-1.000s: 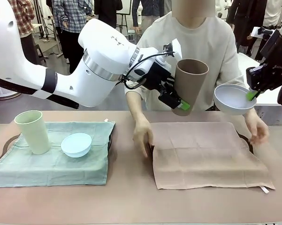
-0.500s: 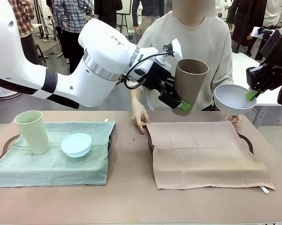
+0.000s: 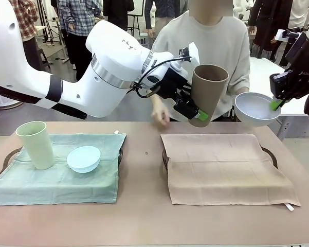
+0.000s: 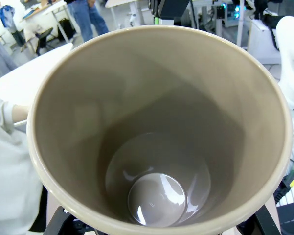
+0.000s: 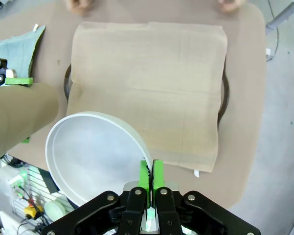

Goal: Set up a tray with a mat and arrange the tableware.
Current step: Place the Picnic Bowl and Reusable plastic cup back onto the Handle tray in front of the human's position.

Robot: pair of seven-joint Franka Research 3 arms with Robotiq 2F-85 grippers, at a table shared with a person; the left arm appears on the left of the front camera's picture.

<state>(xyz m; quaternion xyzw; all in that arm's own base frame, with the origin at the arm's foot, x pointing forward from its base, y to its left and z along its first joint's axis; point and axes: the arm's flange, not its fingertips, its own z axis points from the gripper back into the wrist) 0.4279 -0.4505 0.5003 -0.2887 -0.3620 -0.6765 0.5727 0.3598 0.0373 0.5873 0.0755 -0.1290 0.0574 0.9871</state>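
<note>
Person's hands (image 3: 160,116) off the mat (image 3: 226,167) now — brown tumbler (image 3: 206,94) glossy inside.

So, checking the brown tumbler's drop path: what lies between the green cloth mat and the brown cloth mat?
In the front view, only bare table separates the green cloth mat from the brown cloth mat.

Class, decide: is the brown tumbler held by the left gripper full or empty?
Empty: the left wrist view looks straight into the brown tumbler and shows its bare, shiny bottom.
</note>
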